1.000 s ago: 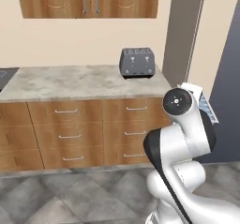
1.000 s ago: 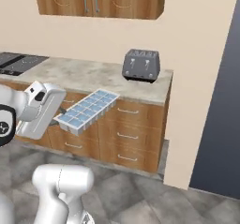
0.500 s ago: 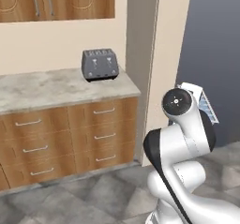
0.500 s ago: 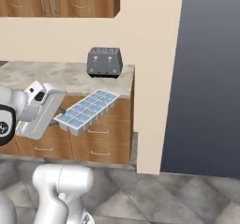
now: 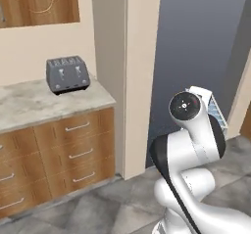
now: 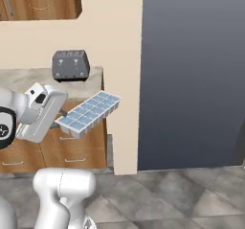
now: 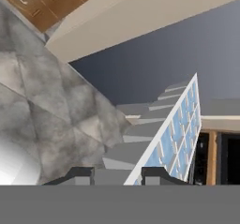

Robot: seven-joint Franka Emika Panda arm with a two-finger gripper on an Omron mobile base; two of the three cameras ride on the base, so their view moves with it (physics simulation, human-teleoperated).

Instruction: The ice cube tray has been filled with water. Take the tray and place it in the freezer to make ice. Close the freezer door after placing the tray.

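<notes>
My gripper (image 6: 63, 120) is shut on one short end of the ice cube tray (image 6: 90, 113) and holds it in the air at about counter height, slightly tilted. The water (image 6: 98, 107) shows as pale blue fill in its two rows of cells. In the hand view the tray (image 7: 174, 136) runs away from the fingertips (image 7: 157, 173), seen almost edge-on. In the left base view a corner of the tray (image 5: 213, 108) peeks out behind the arm. The freezer (image 6: 191, 74) is a tall dark slate-blue face to the tray's right. I cannot make out the freezer door on it.
A beige wall pillar (image 6: 125, 79) stands between the freezer and the stone counter (image 5: 29, 103). A grey toaster (image 5: 67, 74) sits on the counter above wooden drawers (image 5: 73, 152). Grey tiled floor (image 6: 182, 199) lies open before the freezer.
The whole scene has slid left in both base views, so the cameras moved; the freezer now takes up much more of the picture. The tray stays gripped in the same pose.
</notes>
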